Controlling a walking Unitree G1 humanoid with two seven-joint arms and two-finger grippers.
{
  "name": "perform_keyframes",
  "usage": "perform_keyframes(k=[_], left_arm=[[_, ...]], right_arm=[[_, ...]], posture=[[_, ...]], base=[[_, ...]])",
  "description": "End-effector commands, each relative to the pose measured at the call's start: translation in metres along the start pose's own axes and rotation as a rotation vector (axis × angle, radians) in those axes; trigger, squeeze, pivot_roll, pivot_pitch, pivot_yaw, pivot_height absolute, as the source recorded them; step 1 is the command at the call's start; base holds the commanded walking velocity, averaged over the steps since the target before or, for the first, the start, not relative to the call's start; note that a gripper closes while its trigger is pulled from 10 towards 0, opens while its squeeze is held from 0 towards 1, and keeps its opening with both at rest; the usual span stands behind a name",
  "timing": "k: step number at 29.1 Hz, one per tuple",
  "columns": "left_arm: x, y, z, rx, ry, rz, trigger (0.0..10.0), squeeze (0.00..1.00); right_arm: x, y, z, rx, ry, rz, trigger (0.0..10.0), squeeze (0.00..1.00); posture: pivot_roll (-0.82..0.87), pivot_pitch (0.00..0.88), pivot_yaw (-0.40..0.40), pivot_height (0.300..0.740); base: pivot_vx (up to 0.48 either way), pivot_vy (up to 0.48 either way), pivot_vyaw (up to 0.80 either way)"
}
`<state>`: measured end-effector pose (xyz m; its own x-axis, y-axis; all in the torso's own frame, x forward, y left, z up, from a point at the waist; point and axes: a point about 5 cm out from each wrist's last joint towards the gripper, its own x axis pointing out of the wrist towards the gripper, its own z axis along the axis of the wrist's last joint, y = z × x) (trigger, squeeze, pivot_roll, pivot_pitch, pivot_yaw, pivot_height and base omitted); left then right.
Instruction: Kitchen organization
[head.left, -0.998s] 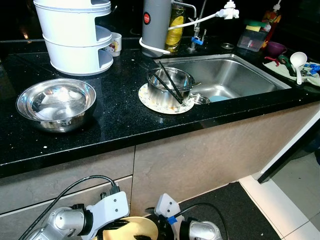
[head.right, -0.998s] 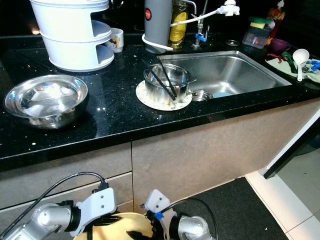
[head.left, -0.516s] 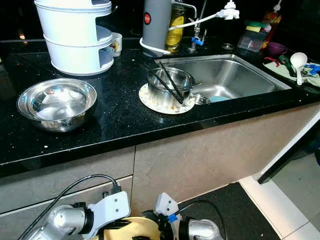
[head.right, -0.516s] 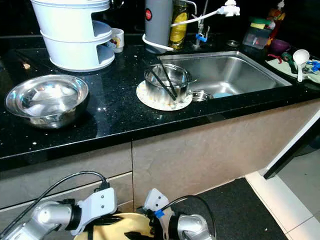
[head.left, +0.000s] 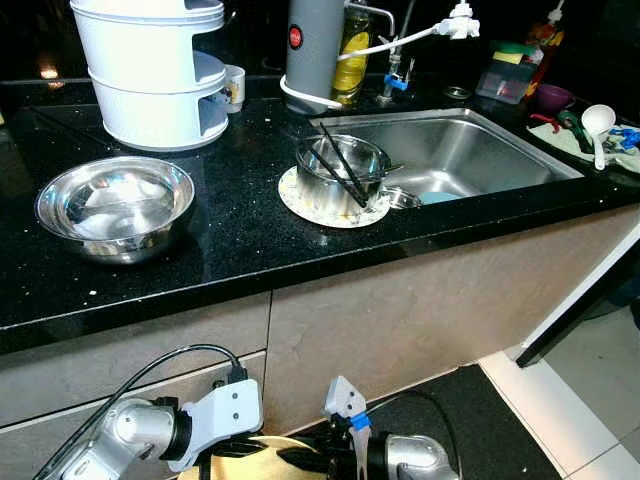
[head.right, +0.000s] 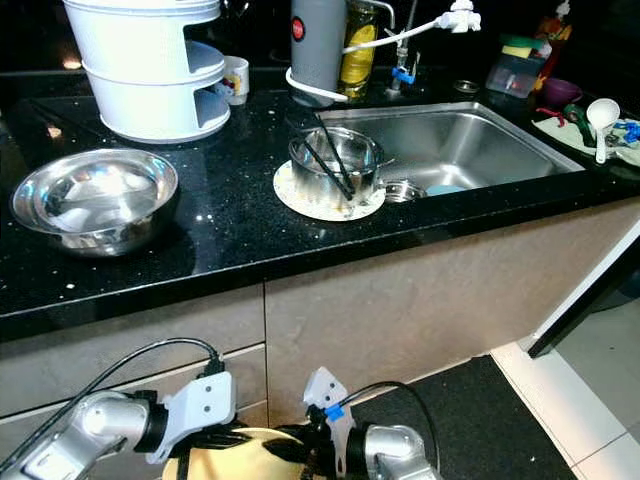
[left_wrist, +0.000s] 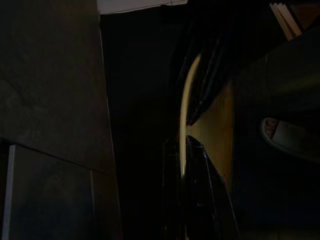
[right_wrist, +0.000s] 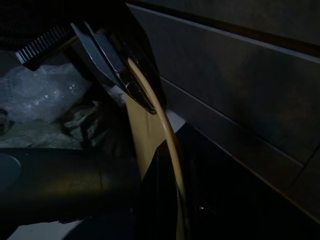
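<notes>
A cream plate (head.left: 262, 458) is low in front of me, below the counter edge, held on edge between both arms. My left gripper (head.left: 245, 456) is shut on its left rim, and the plate's edge (left_wrist: 184, 125) runs between its black fingers (left_wrist: 197, 185). My right gripper (head.left: 312, 462) is shut on the opposite rim, where the plate's edge (right_wrist: 165, 135) passes into it. On the black counter (head.left: 240, 240) are a steel bowl (head.left: 113, 205) and a steel pot (head.left: 340, 165) with black chopsticks, standing on a patterned plate beside the sink (head.left: 470, 150).
A white stacked steamer (head.left: 150, 70) and a grey flask (head.left: 312, 45) stand at the counter's back. A white ladle (head.left: 598, 120) and small items lie right of the sink. Grey cabinet fronts (head.left: 400, 310) are close ahead; a dark mat (head.left: 480, 420) covers the floor.
My right wrist has shifted slightly right and turned. The plate has sunk a little lower in the eye views. Things on the counter have not moved.
</notes>
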<state>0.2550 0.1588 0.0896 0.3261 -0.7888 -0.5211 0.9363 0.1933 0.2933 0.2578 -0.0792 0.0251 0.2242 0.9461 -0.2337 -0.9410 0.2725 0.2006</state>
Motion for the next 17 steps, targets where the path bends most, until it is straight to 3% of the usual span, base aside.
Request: perform_keyframes(k=[1, 17], left_arm=[[-0.0001, 0.007, 0.0006, 0.002, -0.012, 0.044, 0.0, 0.0], [0.0037, 0.0113, 0.0007, 0.034, -0.028, 0.059, 0.0, 0.0]], right_arm=[[-0.0001, 0.0066, -0.0062, 0.049, -0.005, 0.05, 0.0, 0.0], [-0.0091, 0.01, -0.0067, 0.071, 0.008, 0.113, 0.0, 0.0]], posture=[[-0.04, 0.148, -0.096, 0.74], [-0.05, 0.115, -0.084, 0.74]], base=[[0.0, 0.0, 0.0], [0.0, 0.0, 0.0]])
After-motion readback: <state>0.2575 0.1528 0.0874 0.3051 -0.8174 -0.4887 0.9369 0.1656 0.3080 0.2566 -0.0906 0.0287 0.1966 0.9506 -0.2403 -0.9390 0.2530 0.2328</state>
